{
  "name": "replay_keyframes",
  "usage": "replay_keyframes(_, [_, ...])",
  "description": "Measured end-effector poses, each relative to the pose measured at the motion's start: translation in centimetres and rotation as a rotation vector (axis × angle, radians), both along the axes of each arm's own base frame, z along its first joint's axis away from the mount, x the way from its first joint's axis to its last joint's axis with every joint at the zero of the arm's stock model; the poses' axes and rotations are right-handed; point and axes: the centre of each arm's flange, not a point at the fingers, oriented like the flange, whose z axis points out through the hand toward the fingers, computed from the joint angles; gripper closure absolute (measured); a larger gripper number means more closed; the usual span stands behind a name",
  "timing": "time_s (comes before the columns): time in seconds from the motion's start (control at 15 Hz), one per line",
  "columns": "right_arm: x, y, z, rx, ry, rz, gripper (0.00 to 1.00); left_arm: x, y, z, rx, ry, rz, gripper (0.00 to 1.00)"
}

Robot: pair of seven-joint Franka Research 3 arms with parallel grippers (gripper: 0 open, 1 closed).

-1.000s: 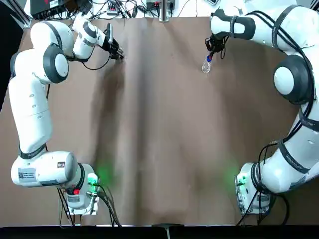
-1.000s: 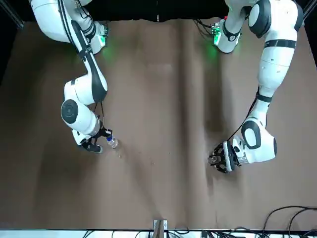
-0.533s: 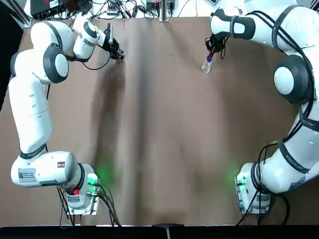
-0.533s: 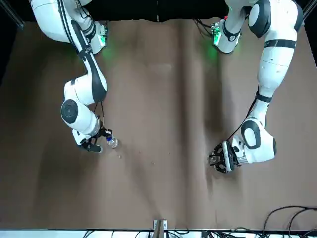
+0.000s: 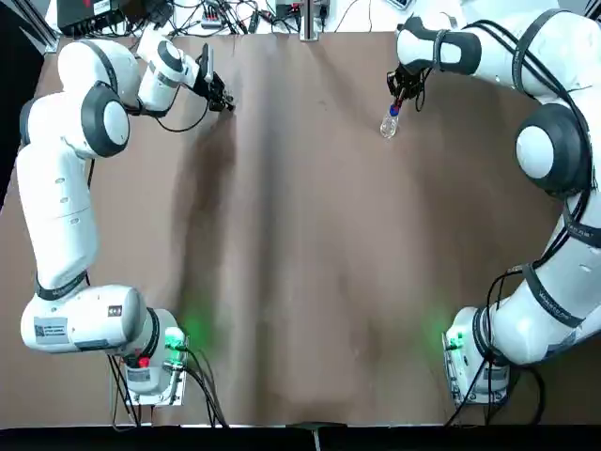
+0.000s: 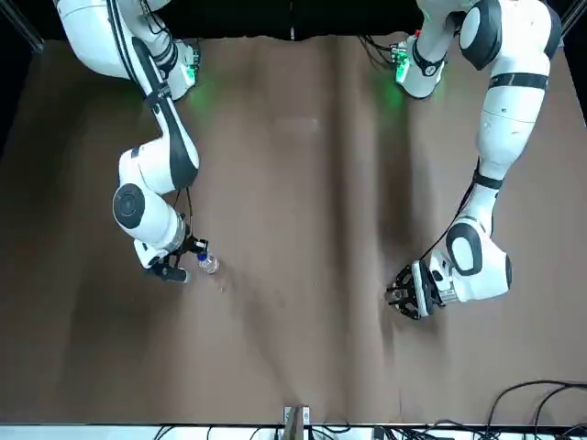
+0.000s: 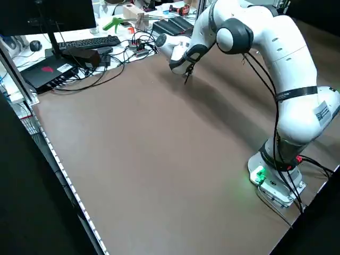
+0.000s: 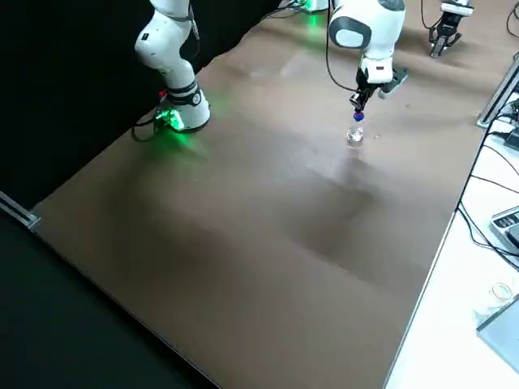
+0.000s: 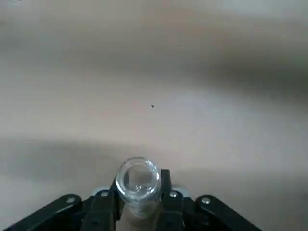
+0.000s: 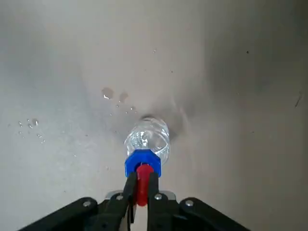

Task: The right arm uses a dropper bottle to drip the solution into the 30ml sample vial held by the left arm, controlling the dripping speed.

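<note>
The dropper bottle (image 10: 147, 138), clear glass with a blue collar and red top, stands upright at the far right of the table (image 5: 300, 244). My right gripper (image 10: 141, 188) is shut on its red top from above; it also shows in the top view (image 5: 400, 97) over the bottle (image 5: 388, 125). The bottle's base is at or just above the cloth. At the far left, my left gripper (image 9: 138, 198) is shut on the 30ml sample vial (image 9: 138, 179), whose open mouth faces the wrist camera. In the top view the vial is too small to make out at the left gripper (image 5: 222, 100).
Small water drops (image 10: 113, 93) lie on the brown cloth beside the bottle. Cables, a keyboard (image 7: 87, 42) and electronics crowd the bench beyond the table's far edge. The two grippers are far apart, with brown cloth between them.
</note>
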Motion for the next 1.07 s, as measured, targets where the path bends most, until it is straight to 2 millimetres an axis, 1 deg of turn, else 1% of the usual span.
replay_keyframes(0.07, [0.0, 0.0, 0.0, 0.0, 0.0, 0.0, 0.87, 0.0, 0.0, 0.0, 0.0, 0.0, 0.0, 0.68])
replay_keyframes(0.27, [0.0, 0.0, 0.0, 0.0, 0.0, 0.0, 0.87, 0.0, 0.0, 0.0, 0.0, 0.0, 0.0, 0.69])
replay_keyframes(0.47, [0.0, 0.0, 0.0, 0.0, 0.0, -0.001, 0.84, 0.0, 0.0, 0.0, 0.0, 0.0, 0.0, 0.68])
replay_keyframes(0.67, [0.0, 0.0, 0.0, 0.0, 0.0, -0.001, 0.84, 0.1, 0.0, 0.2, -0.001, -0.004, 0.001, 0.68])
replay_keyframes(0.8, [0.0, 0.0, 0.0, 0.0, 0.0, -0.001, 0.83, 0.4, -0.1, 0.7, -0.003, -0.014, 0.002, 0.68])
replay_keyframes(0.87, [0.0, 0.0, 0.0, 0.0, 0.0, -0.001, 0.81, 0.6, -0.2, 1.1, -0.004, -0.018, 0.004, 0.68])
replay_keyframes(1.07, [0.0, 0.0, 0.0, 0.0, 0.0, -0.001, 0.81, 1.2, -0.6, 2.9, -0.009, -0.04, 0.008, 0.68])
